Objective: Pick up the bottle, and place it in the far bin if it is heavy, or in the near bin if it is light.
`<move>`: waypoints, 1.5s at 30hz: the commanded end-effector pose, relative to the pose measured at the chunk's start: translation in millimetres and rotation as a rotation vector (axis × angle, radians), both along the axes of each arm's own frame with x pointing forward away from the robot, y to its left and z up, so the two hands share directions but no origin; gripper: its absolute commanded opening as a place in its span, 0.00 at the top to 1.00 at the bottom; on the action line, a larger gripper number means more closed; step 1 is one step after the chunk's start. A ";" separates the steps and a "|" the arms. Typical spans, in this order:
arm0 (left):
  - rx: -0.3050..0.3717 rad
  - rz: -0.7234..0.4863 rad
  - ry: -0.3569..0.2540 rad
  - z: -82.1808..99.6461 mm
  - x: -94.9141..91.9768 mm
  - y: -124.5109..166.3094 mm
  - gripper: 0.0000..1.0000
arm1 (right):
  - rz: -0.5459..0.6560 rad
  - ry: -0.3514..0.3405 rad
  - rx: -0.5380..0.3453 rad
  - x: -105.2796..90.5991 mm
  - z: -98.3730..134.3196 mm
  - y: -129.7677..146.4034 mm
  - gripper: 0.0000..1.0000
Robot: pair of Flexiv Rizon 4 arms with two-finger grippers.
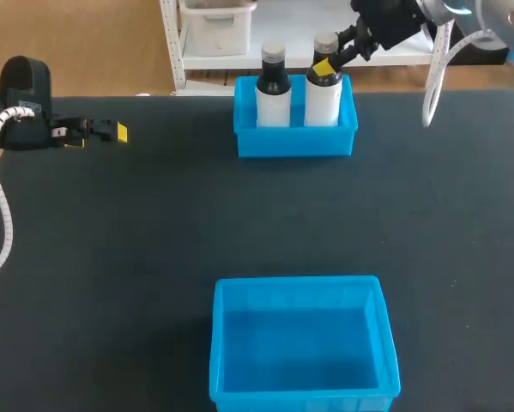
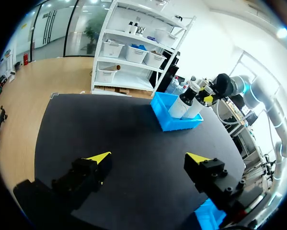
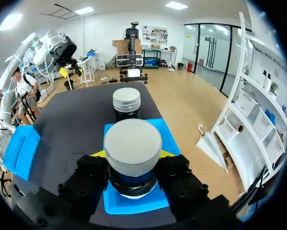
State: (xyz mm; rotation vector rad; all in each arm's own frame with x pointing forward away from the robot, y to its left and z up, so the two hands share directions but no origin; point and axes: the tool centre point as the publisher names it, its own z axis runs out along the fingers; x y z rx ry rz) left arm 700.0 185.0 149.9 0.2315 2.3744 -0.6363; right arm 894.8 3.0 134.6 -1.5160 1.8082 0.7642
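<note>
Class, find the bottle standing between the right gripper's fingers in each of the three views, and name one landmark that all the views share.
Head view: the gripped bottle stands upright in the far bin, beside the other bottle, on the right arm's side.
Left wrist view: gripped bottle far ahead of the left gripper, in that bin.
Right wrist view: between the right gripper fingers, cap nearest.
Shared landmark: the far bin.

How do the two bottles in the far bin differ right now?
The right bottle is clamped at its neck by the right gripper; the left bottle stands free. The right bottle occupies the far bin's right half, the left bottle its left half. Both stand upright, with white bodies, dark necks and grey caps.
</note>
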 end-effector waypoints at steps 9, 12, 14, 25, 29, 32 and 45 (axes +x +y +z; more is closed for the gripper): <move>0.000 0.000 0.000 0.0 0.0 0.0 0.00 | -0.012 -0.033 0.003 -5.8 -3.4 -0.5 1.00; 0.000 0.000 0.000 0.0 0.0 0.0 0.00 | -0.013 -0.046 0.004 -5.5 -4.7 -0.2 1.00; 0.000 0.000 0.000 0.0 0.0 0.0 0.00 | -0.004 -0.051 0.009 -6.0 -5.4 0.2 1.00; 0.000 0.000 0.000 0.0 0.0 0.0 0.00 | 0.007 -0.044 0.004 -6.2 -7.9 1.9 1.00; 0.000 0.000 0.000 0.0 0.0 0.0 0.00 | 0.006 -0.046 -0.002 -6.4 -9.2 2.7 1.00; 0.000 0.000 0.000 0.0 0.0 0.0 0.00 | 0.005 -0.050 -0.011 -6.6 -10.9 2.9 0.87; 0.000 0.000 0.000 0.0 0.0 0.0 0.00 | -0.014 -0.045 -0.027 -5.1 -11.7 1.2 0.00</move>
